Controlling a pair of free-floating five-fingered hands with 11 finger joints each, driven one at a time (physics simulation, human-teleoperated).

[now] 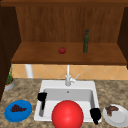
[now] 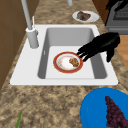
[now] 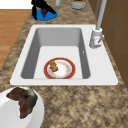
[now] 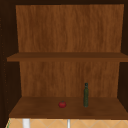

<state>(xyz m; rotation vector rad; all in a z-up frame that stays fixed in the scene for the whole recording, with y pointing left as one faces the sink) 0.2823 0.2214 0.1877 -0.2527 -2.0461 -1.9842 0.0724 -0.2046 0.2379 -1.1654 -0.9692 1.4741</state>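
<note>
Front view: the left hand (image 1: 42, 97) hangs at the sink's (image 1: 92, 85) left rim, the right hand (image 1: 95, 115) at its front right corner.

Left side view: one hand's (probably the left) straight, relaxed fingers (image 2: 83, 53) only overlap the red-rimmed plate (image 2: 63, 65) in this view; the hand is well away from it.

There are no words, numbers, labels or signs to read anywhere here. The tall dark green glass bottle (image 1: 86, 41) on the wooden shelf has no label you can make out. The round blue plate (image 1: 26, 113) on the near left of the desk and the round white plate (image 1: 120, 117) on the near right are plain, with no writing on them.
</note>
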